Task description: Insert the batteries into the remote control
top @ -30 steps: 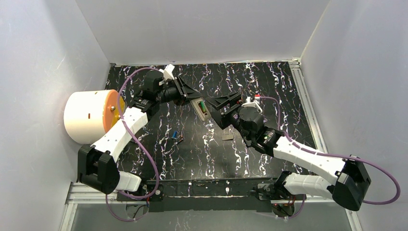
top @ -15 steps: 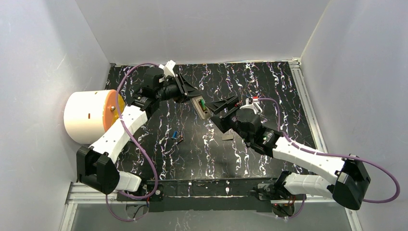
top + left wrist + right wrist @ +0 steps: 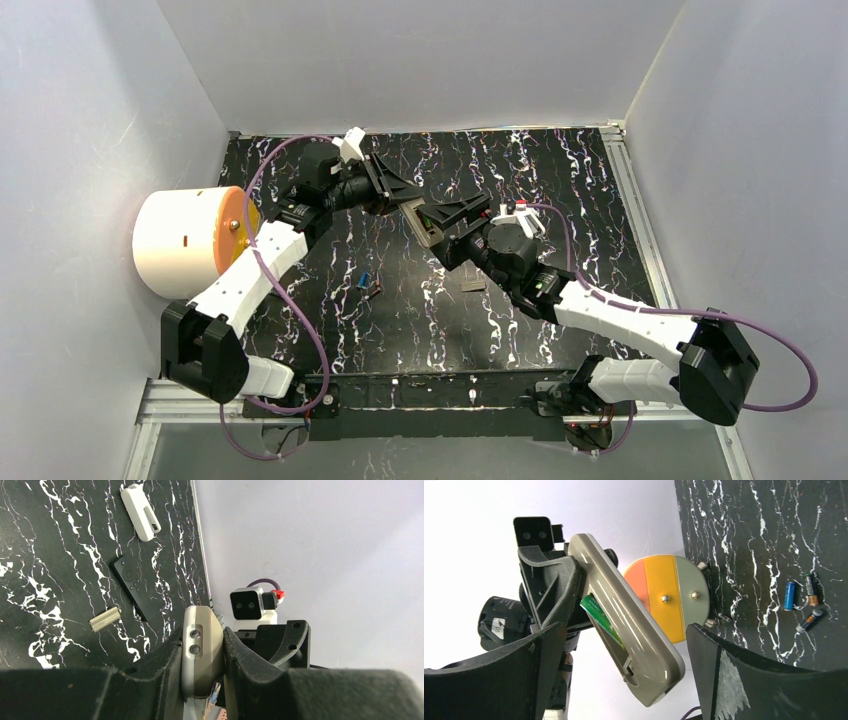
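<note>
Tabletop (image 3: 560,190) first: black with white veining, walled in by pale panels. At its left edge lies a big cream drum (image 3: 185,240) on its side. Its round end cap is striped salmon, orange and grey, and what is inside cannot be seen.

Up in mid-air the left gripper (image 3: 398,196) is pinching the beige remote control (image 3: 634,630) by one end, a finger pressed against each broad face. The remote is tilted, with its open battery bay turned toward the right arm. One green battery (image 3: 600,618) sits in that bay, and the rest of the slot is hard to read.

The right gripper (image 3: 452,218) is spread wide, one finger on either side of the remote's free end, and neither finger touches it.

On the table, the left wrist view shows a white remote (image 3: 141,512) and a black remote (image 3: 134,586), with a small silvery ribbed cover (image 3: 105,619) just beside the black one.

Smallest of all are the loose batteries, down on the table near the drum. A blue battery (image 3: 790,596) lies just beside a dark battery (image 3: 810,589), and another dark battery (image 3: 810,621) lies angled close below them.
</note>
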